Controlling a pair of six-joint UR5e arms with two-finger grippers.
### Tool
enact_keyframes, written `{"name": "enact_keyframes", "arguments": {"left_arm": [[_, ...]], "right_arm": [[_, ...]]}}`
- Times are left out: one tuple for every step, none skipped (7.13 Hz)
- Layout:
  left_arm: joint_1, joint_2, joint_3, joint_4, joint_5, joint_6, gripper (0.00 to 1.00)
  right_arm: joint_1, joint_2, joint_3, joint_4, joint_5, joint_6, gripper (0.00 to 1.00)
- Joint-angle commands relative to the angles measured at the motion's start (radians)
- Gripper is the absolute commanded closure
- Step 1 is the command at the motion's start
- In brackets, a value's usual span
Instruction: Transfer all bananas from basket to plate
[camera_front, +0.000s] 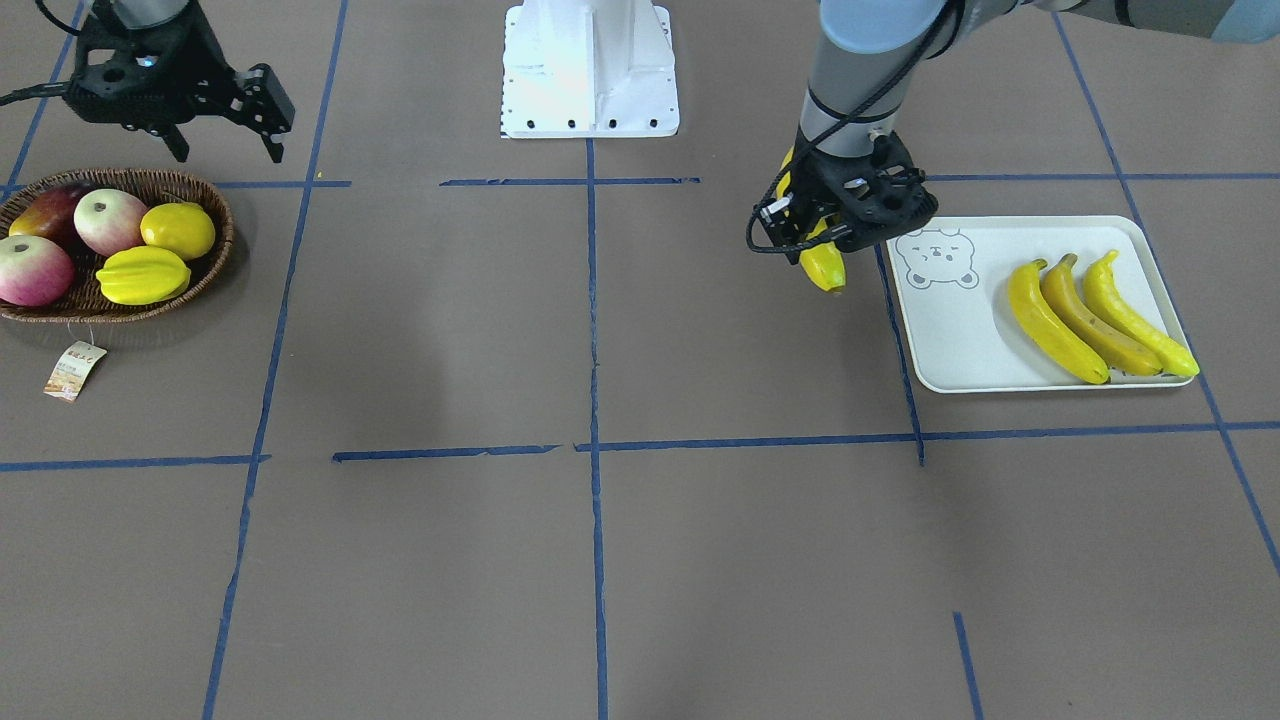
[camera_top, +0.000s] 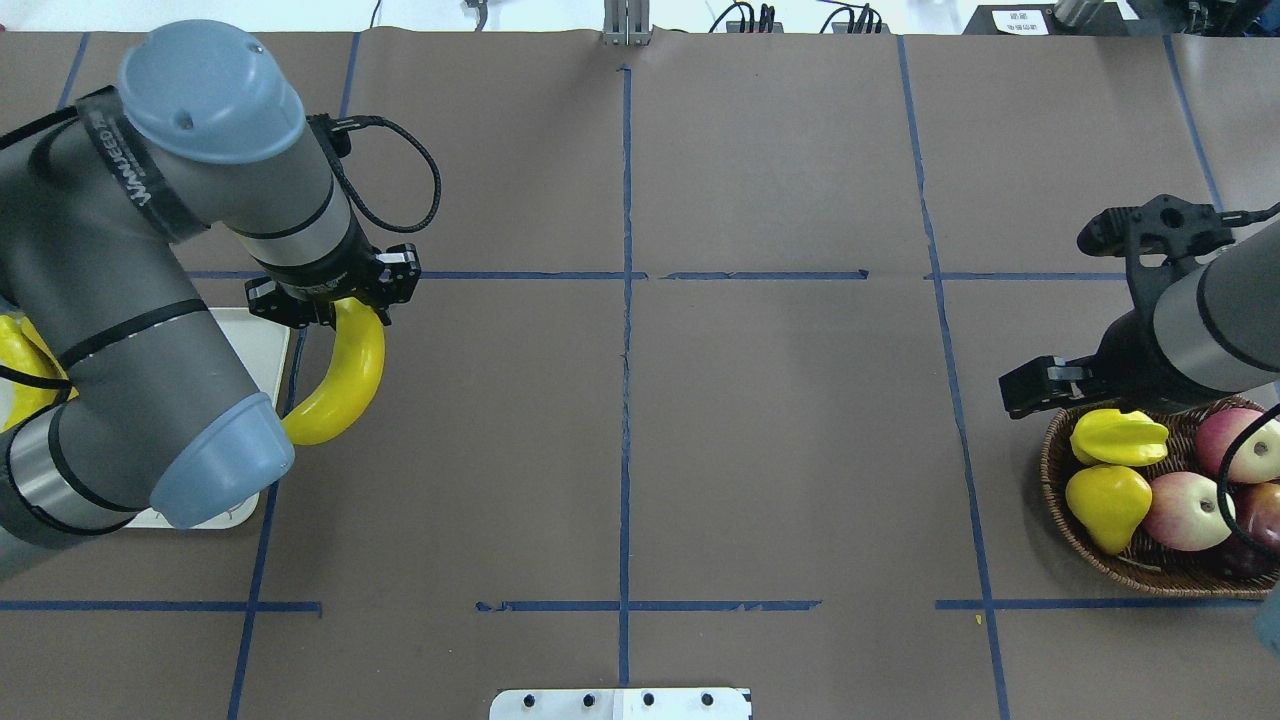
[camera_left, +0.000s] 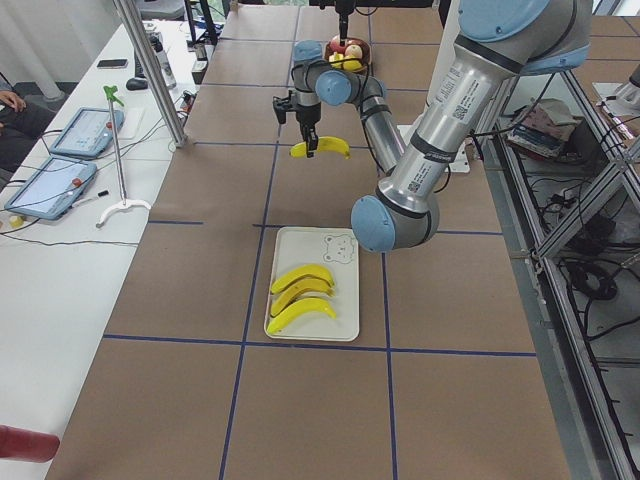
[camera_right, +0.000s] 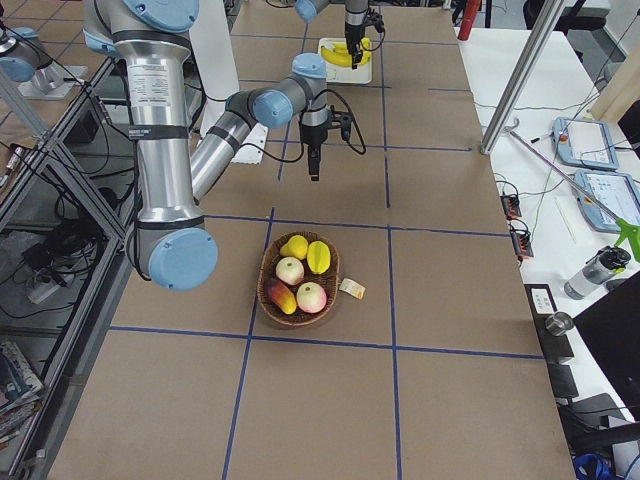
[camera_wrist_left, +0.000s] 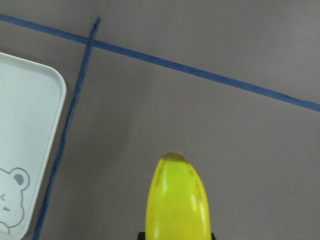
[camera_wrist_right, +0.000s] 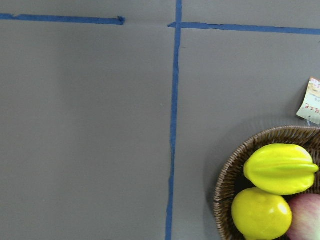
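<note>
My left gripper (camera_front: 822, 222) is shut on a yellow banana (camera_front: 826, 266) and holds it above the table, just beside the bear-face corner of the plate (camera_front: 950, 345). The banana hangs curved below the gripper (camera_top: 335, 305) in the overhead view (camera_top: 345, 385) and fills the bottom of the left wrist view (camera_wrist_left: 177, 200), with the plate's corner (camera_wrist_left: 25, 140) to its left. Three bananas (camera_front: 1095, 318) lie side by side on the plate. My right gripper (camera_front: 228, 150) is open and empty, above the table next to the basket (camera_front: 215, 262). No banana shows in the basket.
The basket holds a starfruit (camera_front: 142, 275), a lemon (camera_front: 178, 230) and red-green apples (camera_front: 110, 220). Its paper tag (camera_front: 75, 370) lies on the table in front. The white robot base (camera_front: 590, 70) stands at the table's far middle edge. Blue tape lines cross the brown table.
</note>
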Motion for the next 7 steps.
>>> {"name": "enact_keyframes", "arguments": {"left_arm": [[-0.119, 0.068, 0.011, -0.028, -0.003, -0.115, 1.00], [-0.168, 0.114, 0.028, -0.107, -0.003, -0.187, 1.00], [-0.207, 0.192, 0.041, -0.211, -0.003, -0.231, 1.00], [-0.224, 0.231, 0.081, -0.302, -0.004, -0.298, 1.00], [-0.223, 0.271, 0.106, -0.350, -0.004, -0.388, 1.00], [-0.221, 0.352, 0.117, -0.444, -0.006, -0.397, 1.00], [-0.219, 0.424, 0.165, -0.590, -0.006, -0.409, 1.00]], "right_arm": [[0.062, -0.049, 0.001, 0.000, 0.043, -0.104, 0.00], [0.064, -0.048, 0.001, 0.002, 0.043, -0.102, 0.00], [0.065, -0.049, 0.002, 0.000, 0.043, -0.102, 0.00], [0.065, -0.049, 0.002, 0.000, 0.043, -0.102, 0.00], [0.065, -0.049, 0.005, 0.000, 0.043, -0.098, 0.00], [0.065, -0.049, 0.010, 0.000, 0.043, -0.098, 0.00], [0.065, -0.049, 0.010, 0.000, 0.043, -0.098, 0.00]]}}
